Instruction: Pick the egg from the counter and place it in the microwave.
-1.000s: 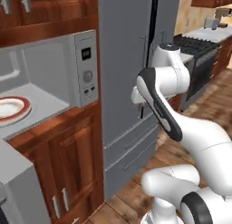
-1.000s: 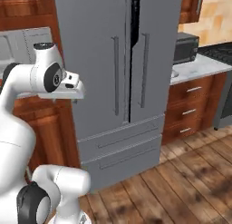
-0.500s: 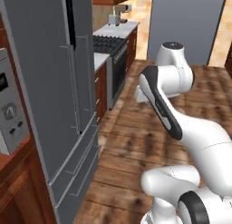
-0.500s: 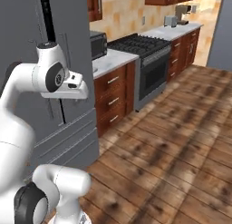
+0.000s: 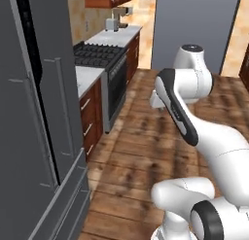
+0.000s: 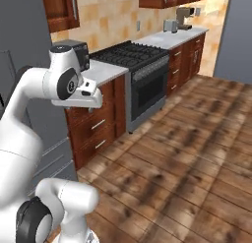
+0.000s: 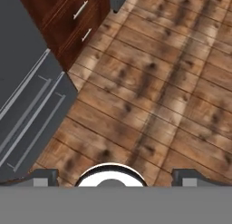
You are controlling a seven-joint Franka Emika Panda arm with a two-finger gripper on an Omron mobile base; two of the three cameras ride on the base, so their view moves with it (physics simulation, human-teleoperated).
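The egg and the microwave are out of view. A strip of white marble counter (image 5: 86, 77) (image 6: 107, 70) lies between the fridge and the stove, over reddish-brown drawers (image 7: 68, 23). Another stretch of counter (image 6: 177, 35) runs past the stove. My gripper (image 7: 117, 178) hangs over the wood floor and points down. Its two fingertips (image 7: 44, 177) stand wide apart with nothing between them, so it is open. The folded arm holds the hand (image 6: 91, 97) (image 5: 156, 99) high, away from the counter.
A tall grey fridge (image 5: 34, 137) (image 7: 27, 96) stands close on the left. A black stove (image 5: 99, 54) (image 6: 133, 55) follows, with a small dark boxy oven (image 6: 74, 46) and a coffee machine (image 6: 183, 16) on the counters. Wood floor (image 7: 149, 82) spreads to the right.
The whole picture has swung: the camera turned away from the microwave and plate, past the fridge, toward the stove and far counter. The arm keeps its folded pose.
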